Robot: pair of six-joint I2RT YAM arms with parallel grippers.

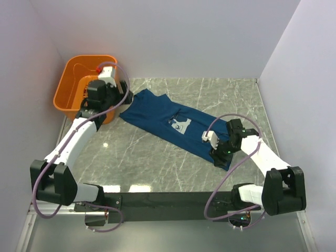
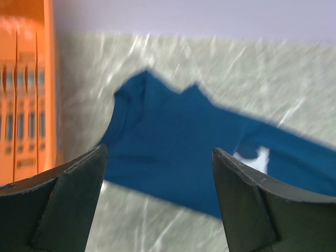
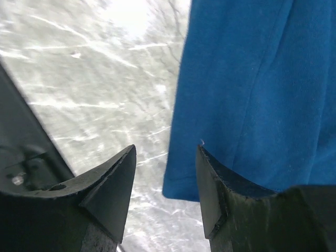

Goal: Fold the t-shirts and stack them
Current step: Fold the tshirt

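Marble table [image 1: 157,163], t-shirt [image 1: 157,115] laid out, already folded lengthwise.
Left gripper [image 2: 158,152] gapes empty by the collar end, right gripper [image 3: 166,148] parted over the hem; next, both must pinch cloth.

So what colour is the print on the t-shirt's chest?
The chest print is pale light blue with a dark figure; top external view shows it best.

Navy t-shirt [image 1: 157,116], orange basket [image 1: 67,80], grey-veined table [image 1: 152,165]
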